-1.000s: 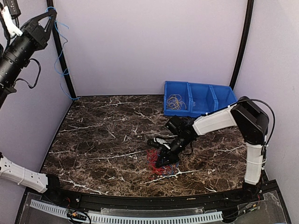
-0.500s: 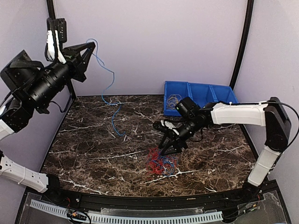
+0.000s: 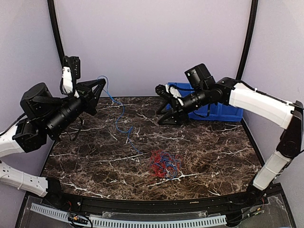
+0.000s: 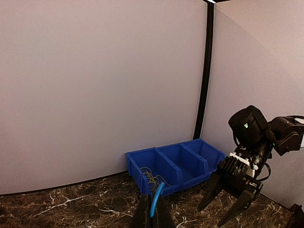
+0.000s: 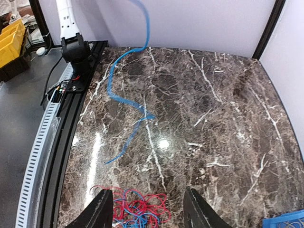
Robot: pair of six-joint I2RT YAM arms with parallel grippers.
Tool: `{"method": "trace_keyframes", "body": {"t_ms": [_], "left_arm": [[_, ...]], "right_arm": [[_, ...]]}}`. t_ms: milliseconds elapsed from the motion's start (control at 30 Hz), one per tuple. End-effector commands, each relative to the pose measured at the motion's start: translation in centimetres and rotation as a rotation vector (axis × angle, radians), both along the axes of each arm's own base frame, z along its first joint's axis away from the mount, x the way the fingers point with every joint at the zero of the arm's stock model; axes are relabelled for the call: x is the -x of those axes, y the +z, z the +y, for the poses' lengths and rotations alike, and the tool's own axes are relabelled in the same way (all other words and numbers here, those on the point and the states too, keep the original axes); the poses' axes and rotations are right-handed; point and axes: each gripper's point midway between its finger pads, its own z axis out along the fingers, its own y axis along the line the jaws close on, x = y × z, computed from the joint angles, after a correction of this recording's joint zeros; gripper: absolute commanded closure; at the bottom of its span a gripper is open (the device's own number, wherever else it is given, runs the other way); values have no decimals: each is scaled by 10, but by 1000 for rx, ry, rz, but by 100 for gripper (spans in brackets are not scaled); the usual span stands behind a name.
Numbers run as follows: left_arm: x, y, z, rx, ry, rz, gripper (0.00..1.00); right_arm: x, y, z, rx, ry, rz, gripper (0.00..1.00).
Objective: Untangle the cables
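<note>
We had the left gripper [image 3: 101,83] pinched shut on a thin blue cable [image 3: 121,115] at 10 o'clock. The cable hung in loose waves down to the glossy, white-veined dark marble table [image 3: 90,142], its free end trailing towards centre. The tangle [image 3: 165,164], a scribble of red and blue wire loops, lay at 6 o'clock. The right gripper [image 3: 160,105] stood half open, empty, at 1 o'clock beside the blue plastic bin [image 3: 223,112]. Half a second earlier it sat just above the tangle, and the left gripper was higher.
</note>
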Motion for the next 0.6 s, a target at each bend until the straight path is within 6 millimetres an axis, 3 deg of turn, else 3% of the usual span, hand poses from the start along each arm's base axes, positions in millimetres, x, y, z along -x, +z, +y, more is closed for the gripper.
{"method": "trace_keyframes", "body": {"t_ms": [0,67,167,367,567], "left_arm": [[2,-3,-11,96,-51,34,100],[0,-10,-21,89,-71,45,100],[-2,-20,-41,58,-109,58,100],[-2,-26,-74,17,-193,61,100],[-3,-23,-80,10,-203,45,100]], "right_arm": [[-28,50,16,-107,-69,-104,48],[-29,61,25,-140,-35,-101,48],[-24,62,35,-156,25,-97,48],[14,63,46,-162,203,-99,48],[32,52,45,-133,264,-97,50]]}}
